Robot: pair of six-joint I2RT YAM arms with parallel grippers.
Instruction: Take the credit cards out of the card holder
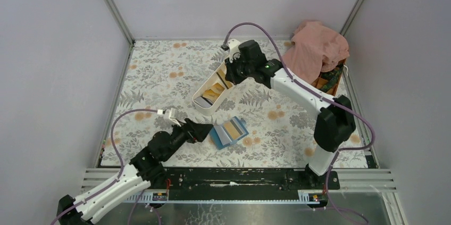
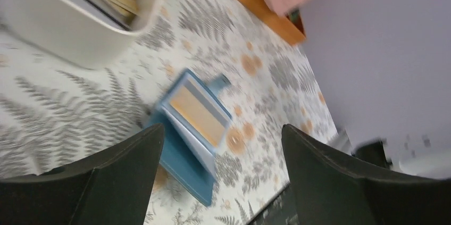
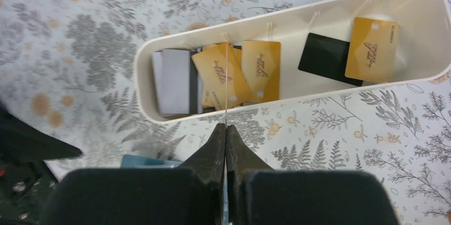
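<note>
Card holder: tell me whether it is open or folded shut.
Open. The card holder lies unfolded on the table, its inner side up, with an orange card showing in a pocket.

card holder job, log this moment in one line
left hand open next to card holder | card holder lying open, orange card inside | right hand shut on credit card, edge-on over white tray

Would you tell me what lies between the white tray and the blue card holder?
Nothing but bare floral tablecloth separates the white tray from the card holder, as the top external view shows.
</note>
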